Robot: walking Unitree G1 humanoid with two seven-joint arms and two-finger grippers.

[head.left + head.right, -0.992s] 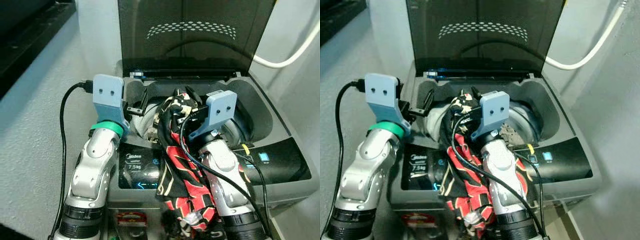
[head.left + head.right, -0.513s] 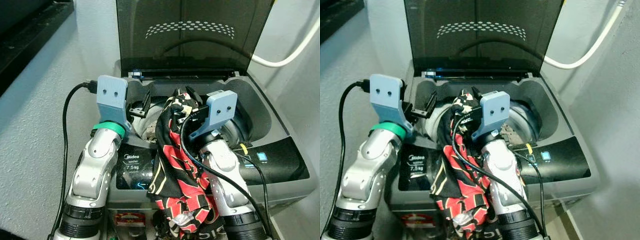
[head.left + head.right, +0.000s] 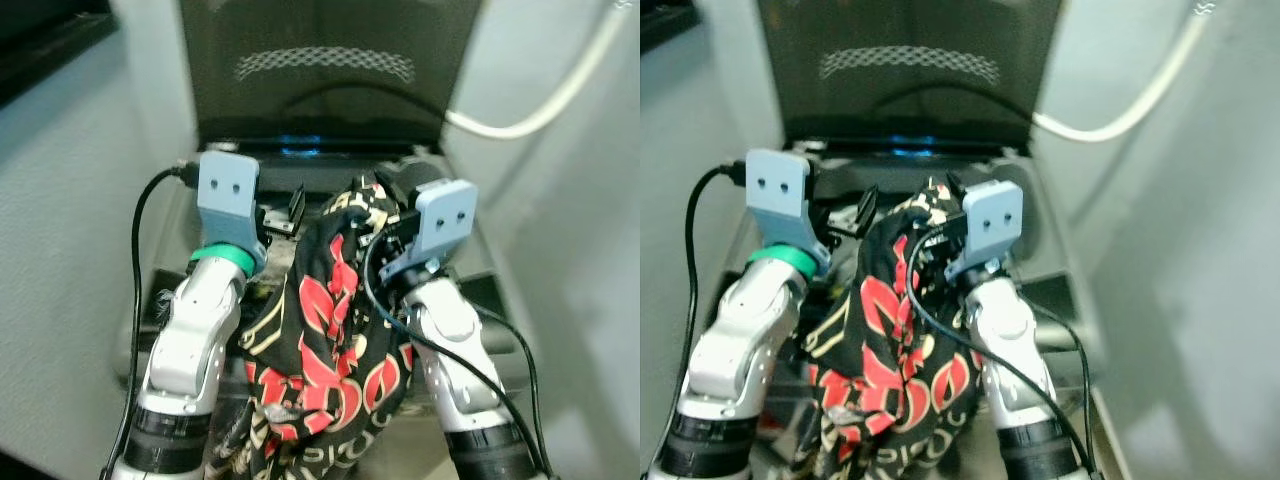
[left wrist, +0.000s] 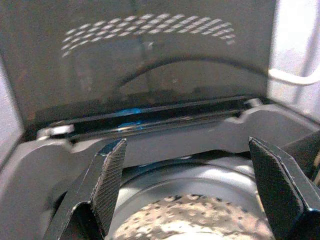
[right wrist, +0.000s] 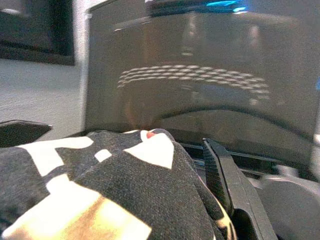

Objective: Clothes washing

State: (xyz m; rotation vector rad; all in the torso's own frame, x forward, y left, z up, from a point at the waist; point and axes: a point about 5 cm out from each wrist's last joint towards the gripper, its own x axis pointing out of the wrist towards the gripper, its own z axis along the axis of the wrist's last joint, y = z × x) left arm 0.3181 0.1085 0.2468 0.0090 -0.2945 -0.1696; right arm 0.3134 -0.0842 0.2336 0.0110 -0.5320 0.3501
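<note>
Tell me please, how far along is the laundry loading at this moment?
Done: the washing machine lid stands open. In hand: the right gripper holds the black, red and cream garment above the opening; most of it hangs outside. The left gripper is open and empty over the drum. Left: dropping the garment in and closing the lid.
</note>
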